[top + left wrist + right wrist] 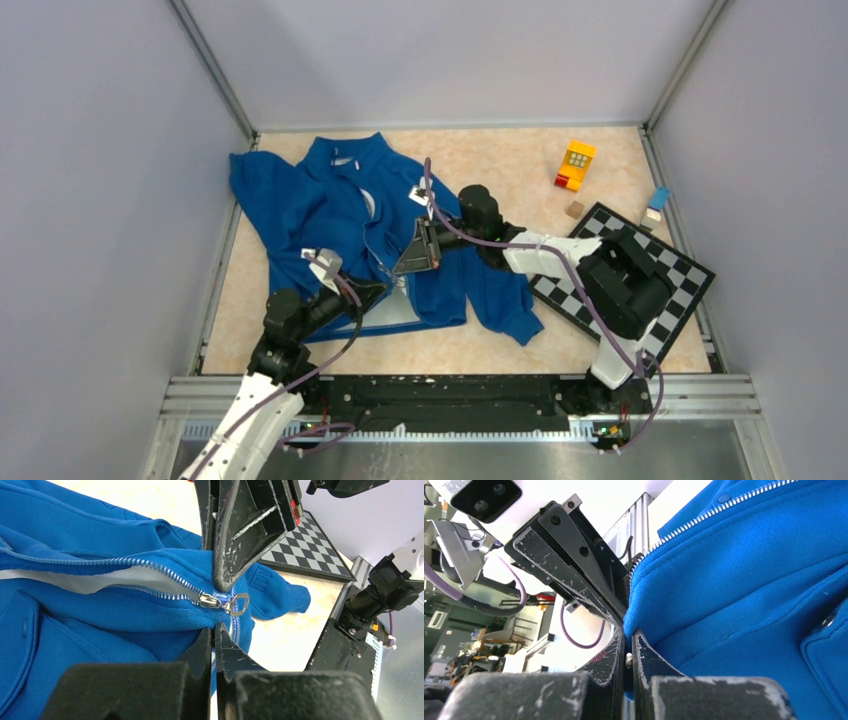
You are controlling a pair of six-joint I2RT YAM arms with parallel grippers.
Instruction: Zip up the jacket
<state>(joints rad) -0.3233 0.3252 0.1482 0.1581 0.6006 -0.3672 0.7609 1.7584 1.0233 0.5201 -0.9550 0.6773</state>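
Note:
The royal-blue jacket (330, 210) lies spread on the table, its front partly open and showing pale lining (100, 580). The silver zipper slider (212, 601) with its pull tab (239, 604) sits near the bottom hem, with the teeth apart above it. My left gripper (385, 290) is shut on the hem fabric just below the slider (214, 630). My right gripper (412, 262) is shut on the jacket's edge (628, 634), right beside the slider, and it shows from above in the left wrist view (224, 582). The two grippers nearly touch.
A black-and-white checkerboard (630, 270) lies at the right under the right arm. A yellow toy block (576, 163), a small brown cube (574, 209) and a blue-white piece (657, 203) lie at the back right. Grey walls enclose the table.

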